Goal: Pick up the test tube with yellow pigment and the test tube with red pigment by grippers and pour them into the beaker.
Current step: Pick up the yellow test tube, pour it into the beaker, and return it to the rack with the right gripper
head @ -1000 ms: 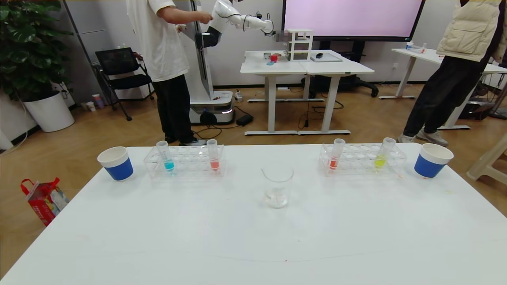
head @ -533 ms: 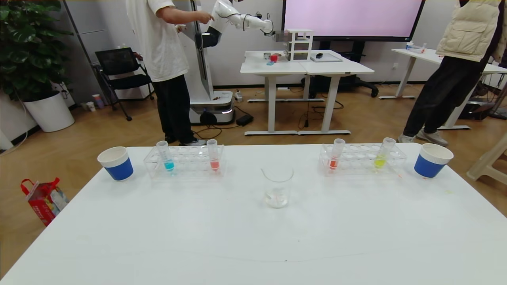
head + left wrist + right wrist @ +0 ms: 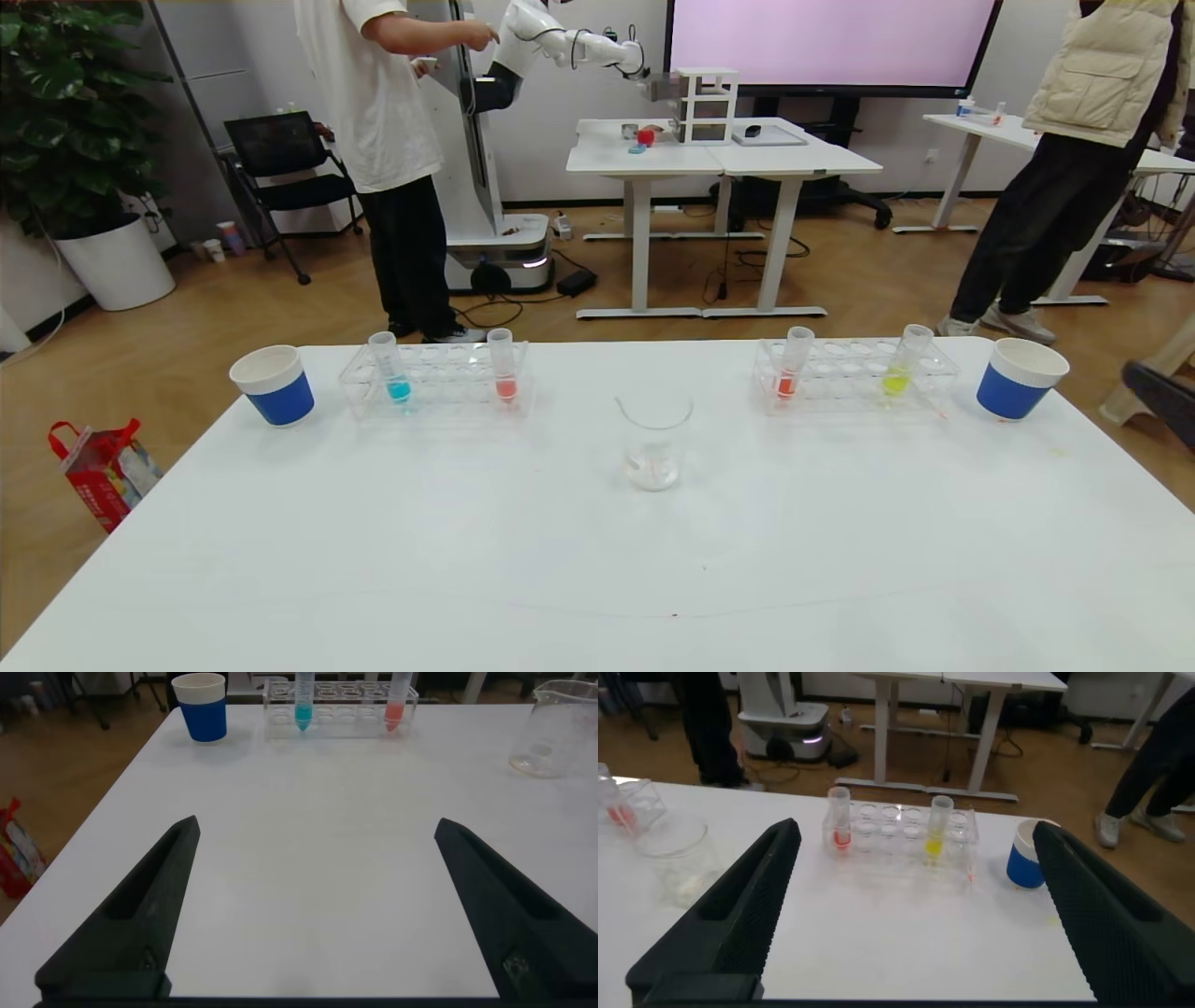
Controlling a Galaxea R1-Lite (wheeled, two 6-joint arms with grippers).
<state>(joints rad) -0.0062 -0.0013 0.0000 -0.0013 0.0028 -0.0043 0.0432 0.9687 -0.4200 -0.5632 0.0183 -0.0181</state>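
Two black claws, left gripper (image 3: 313, 905) and right gripper (image 3: 910, 905), are waiting wide open, holding nothing. Slim clear yellow-liquid tube (image 3: 901, 371) is standing racked at two o'clock from small clear glass beaker (image 3: 653, 441); I'd be approaching its rim squarely.

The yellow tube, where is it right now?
The test tube with yellow pigment stands in the clear rack on the robot's right side of the table, between the red tube in that rack and a blue paper cup.

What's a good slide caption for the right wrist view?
Open right claw faces rack with red tube and yellow tube.
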